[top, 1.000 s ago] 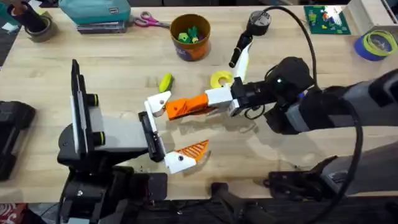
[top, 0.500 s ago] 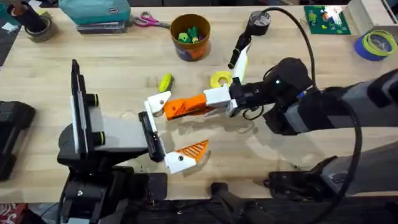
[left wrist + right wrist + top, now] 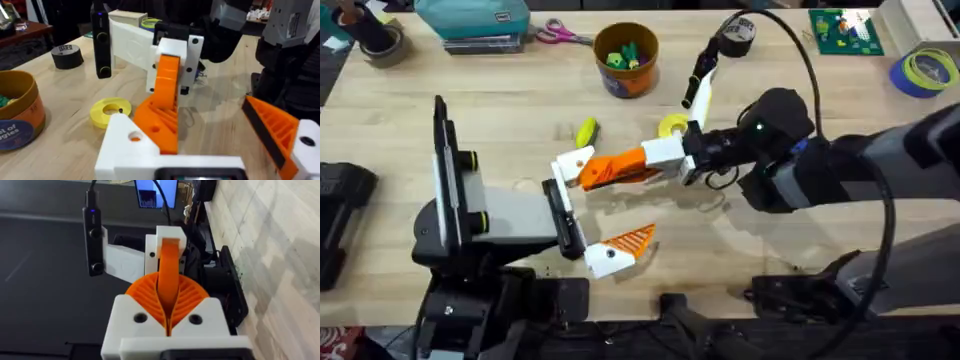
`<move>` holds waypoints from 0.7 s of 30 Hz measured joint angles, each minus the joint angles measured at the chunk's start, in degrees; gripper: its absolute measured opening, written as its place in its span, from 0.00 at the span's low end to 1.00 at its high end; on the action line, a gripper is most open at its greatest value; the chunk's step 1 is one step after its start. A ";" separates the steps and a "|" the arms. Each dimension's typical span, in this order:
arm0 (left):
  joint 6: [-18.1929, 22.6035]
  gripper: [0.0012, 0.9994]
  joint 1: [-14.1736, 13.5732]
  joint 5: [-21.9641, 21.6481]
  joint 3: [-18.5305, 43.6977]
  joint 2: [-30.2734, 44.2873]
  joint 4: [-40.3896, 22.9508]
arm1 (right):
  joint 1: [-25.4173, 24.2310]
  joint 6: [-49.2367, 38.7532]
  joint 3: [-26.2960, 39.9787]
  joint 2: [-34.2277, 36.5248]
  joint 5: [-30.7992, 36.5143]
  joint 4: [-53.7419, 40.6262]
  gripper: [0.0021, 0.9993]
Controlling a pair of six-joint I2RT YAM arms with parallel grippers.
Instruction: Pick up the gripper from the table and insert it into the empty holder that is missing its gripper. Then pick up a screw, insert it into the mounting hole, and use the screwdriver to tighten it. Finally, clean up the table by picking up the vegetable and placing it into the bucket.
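- Near the middle of the table [image 3: 440, 75], the right gripper [image 3: 658, 163] is clenched on the orange gripper [image 3: 613, 171] and holds it level, with its free end at the white holder [image 3: 570, 165] of the left arm.
- From the left wrist view the orange piece [image 3: 167, 105] lies against the holder [image 3: 131, 145], touching it, but I cannot tell if it is fully seated; I judge the insertion is in progress, not finished.
- The left gripper [image 3: 578, 213] stands released: its one finger carries an orange pad [image 3: 630, 240], the other is the bare holder, and nothing is between them.
- The screw step seems not started. I cannot make out a screw on the table, and the hole in the holder looks open.
- I cannot make out the screwdriver on the table.
- The vegetable [image 3: 585, 132] is on the table, near the holder and well apart from the bucket [image 3: 642, 75], so the cleaning is also left.
- The yellow ring [image 3: 672, 127] lies just beside the right gripper and could be pushed by it.
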 joint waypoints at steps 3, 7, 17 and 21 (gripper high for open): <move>-0.02 0.99 0.00 0.01 0.00 0.00 0.00 | 0.10 0.00 0.80 0.93 -0.02 0.06 0.01; -0.04 0.99 0.00 -0.02 0.00 0.00 -0.02 | 0.15 0.00 1.97 2.22 -0.06 0.25 0.01; -0.17 0.99 0.00 -0.17 0.00 0.02 0.00 | 1.70 -0.02 5.45 5.14 0.02 0.30 0.01; -0.20 0.99 0.00 -0.24 0.00 0.00 0.00 | 1.81 0.00 5.76 5.40 0.02 0.29 0.01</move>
